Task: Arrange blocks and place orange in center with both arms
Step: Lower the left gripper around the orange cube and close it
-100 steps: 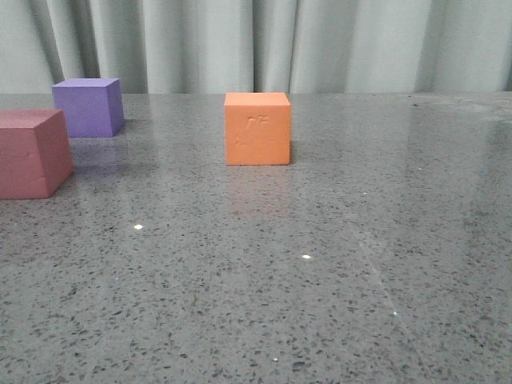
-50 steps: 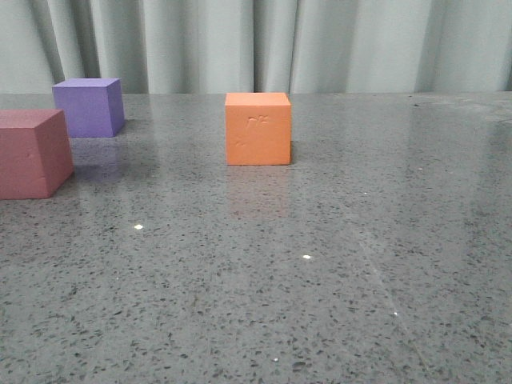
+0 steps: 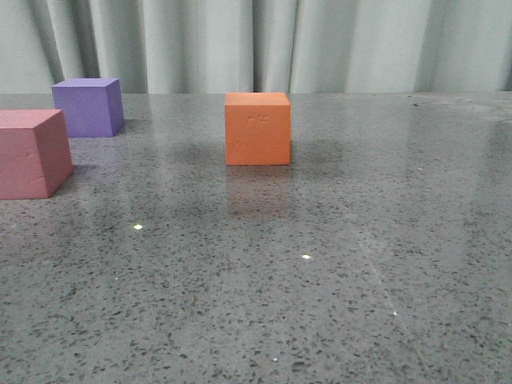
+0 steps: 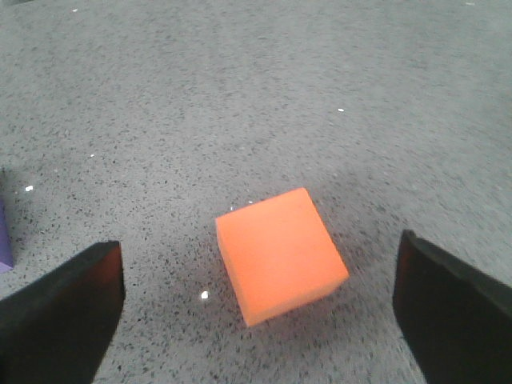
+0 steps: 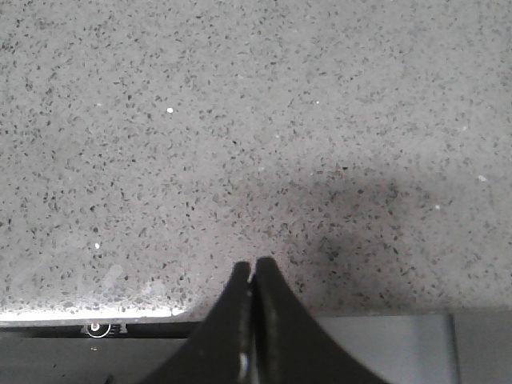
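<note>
The orange cube stands on the speckled grey table, mid-width and toward the back, faint dents on its front face. A purple block sits at the back left, and a pink-red block lies nearer, cut by the left edge. No gripper shows in the front view. Seen from the left wrist, the orange lies below and between the wide-apart fingers of my open left gripper, untouched. My right gripper is shut on nothing over bare table near its edge.
A pale pleated curtain closes off the back of the table. A sliver of the purple block shows at the edge of the left wrist view. The table's front edge runs under the right gripper.
The three blocks have stayed where they were. A soft shadow now spreads over the table around the orange cube, and the dents on its front face look fainter.
</note>
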